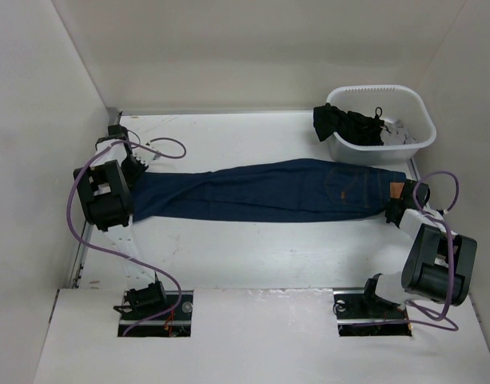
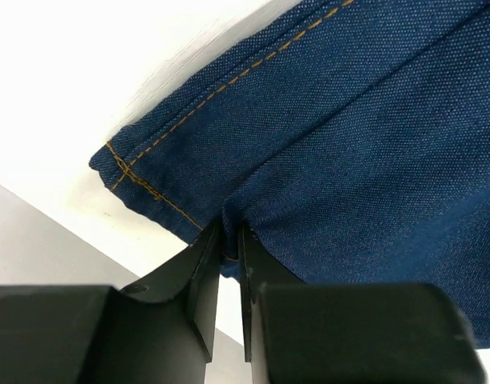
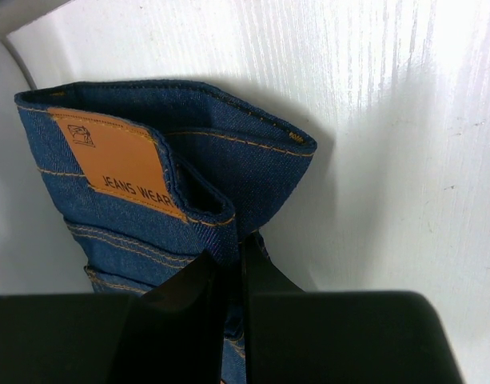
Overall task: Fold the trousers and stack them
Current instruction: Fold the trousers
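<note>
Pinching both ends of the trousers [image 1: 268, 190], stretched flat across the table [image 1: 260, 256], legs to the left, waist to the right.
Nearest, the left gripper [image 2: 229, 240] is clamped on the leg hem, the right gripper [image 3: 233, 260] on the waistband just beside the tan patch [image 3: 121, 160]. Farther back, a white basket [image 1: 424, 128] holds black garments [image 1: 348, 124].

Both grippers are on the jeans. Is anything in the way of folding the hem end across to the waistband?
Nothing visible. The left gripper pinches the hem, the right gripper the waistband of the jeans; the basket sits behind that line.
</note>
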Robot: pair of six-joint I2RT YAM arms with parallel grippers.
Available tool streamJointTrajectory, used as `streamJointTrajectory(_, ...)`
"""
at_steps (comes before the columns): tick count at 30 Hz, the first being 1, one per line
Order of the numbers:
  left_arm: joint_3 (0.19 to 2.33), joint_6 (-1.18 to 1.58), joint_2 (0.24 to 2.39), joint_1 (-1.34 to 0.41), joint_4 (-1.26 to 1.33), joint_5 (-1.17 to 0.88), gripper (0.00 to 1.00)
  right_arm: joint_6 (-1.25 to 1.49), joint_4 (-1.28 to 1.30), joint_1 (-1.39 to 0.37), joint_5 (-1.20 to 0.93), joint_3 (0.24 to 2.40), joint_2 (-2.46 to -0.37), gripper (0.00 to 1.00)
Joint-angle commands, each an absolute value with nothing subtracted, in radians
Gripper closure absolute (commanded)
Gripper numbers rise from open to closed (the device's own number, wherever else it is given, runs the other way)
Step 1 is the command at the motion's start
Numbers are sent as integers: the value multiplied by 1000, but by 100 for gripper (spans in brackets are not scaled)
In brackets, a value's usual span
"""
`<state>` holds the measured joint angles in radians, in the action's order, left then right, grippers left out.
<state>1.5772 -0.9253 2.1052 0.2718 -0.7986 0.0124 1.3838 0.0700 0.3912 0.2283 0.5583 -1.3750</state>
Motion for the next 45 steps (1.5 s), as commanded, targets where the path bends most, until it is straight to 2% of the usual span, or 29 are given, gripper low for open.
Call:
streamJointTrajectory(1, 1577, -914, 2100, 286, -755, 63, 93, 1370, 35, 384, 247, 589, -1382, 94)
streamJointTrajectory(7, 1572, -902, 2014, 269, -655, 113, 98, 1368, 23, 387, 244, 588, -1385, 94)
streamJointTrajectory(14, 1608, -968, 1931, 252, -615, 135, 99, 1327, 80, 386, 252, 620, -1388, 96)
streamJointTrajectory(21, 1700, -1055, 2084, 260, -632, 193, 98, 1292, 107, 383, 262, 652, -1410, 96)
streamJointTrajectory(23, 1716, -1065, 2124, 259, -621, 210, 92, 1292, 113, 383, 262, 657, -1411, 94)
streamJointTrajectory(24, 1732, -1062, 2144, 254, -614, 219, 85, 1290, 114, 383, 259, 657, -1411, 93)
streamJointTrajectory(26, 1770, -1045, 2163, 251, -572, 250, 62, 1287, 107, 383, 253, 654, -1410, 90)
streamJointTrajectory(28, 1790, -1035, 2136, 251, -513, 262, 46, 1284, 104, 383, 249, 647, -1404, 89)
streamJointTrajectory(31, 1764, -1057, 2030, 251, -465, 242, 42, 1282, 101, 383, 244, 641, -1397, 87)
streamJointTrajectory(36, 1446, -1239, 1705, 228, -560, 42, 44, 1285, 91, 386, 219, 632, -1385, 86)
streamJointTrajectory(39, 1225, -1412, 1609, 232, -678, 50, 50, 1282, 69, 383, 206, 630, -1384, 86)
streamJointTrajectory(41, 1119, -1486, 1606, 283, -640, 96, 52, 1279, 61, 383, 195, 630, -1387, 86)
streamJointTrajectory(45, 982, -1595, 1631, 366, -396, 121, 51, 1278, 60, 383, 190, 635, -1397, 86)
